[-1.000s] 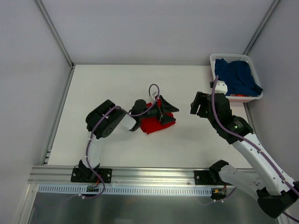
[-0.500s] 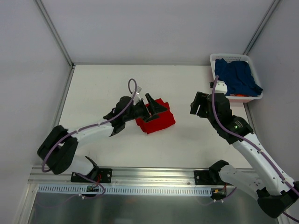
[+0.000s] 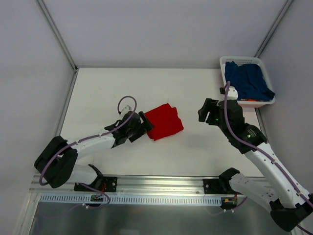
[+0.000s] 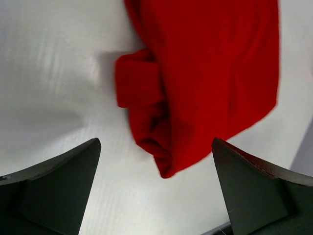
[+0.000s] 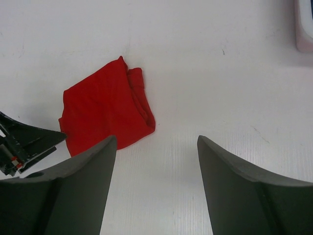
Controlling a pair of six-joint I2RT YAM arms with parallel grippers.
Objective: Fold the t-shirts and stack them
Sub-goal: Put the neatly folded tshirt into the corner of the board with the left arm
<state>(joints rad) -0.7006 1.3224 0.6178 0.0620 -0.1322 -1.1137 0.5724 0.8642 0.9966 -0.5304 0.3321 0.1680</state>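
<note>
- Lying folded at the top view's centre, the red t-shirt [image 3: 165, 121] is seen nearly square and tilted, one corner pointing toward the frame's top.
- The navy t-shirt [image 3: 247, 81] is heaped in the basket [image 3: 238, 59], upper right.
- The left gripper [image 3: 145, 123] is spread wide, empty, just left of the red cloth.
- The right gripper [image 3: 208, 111] is parted, empty, well to the right.

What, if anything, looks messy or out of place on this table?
The folded red t-shirt lies at an angle to the table edges, with a rolled flap sticking out of one side. The navy t-shirt sits crumpled in the white basket, draped over its rim. Nothing looks damaged.
</note>
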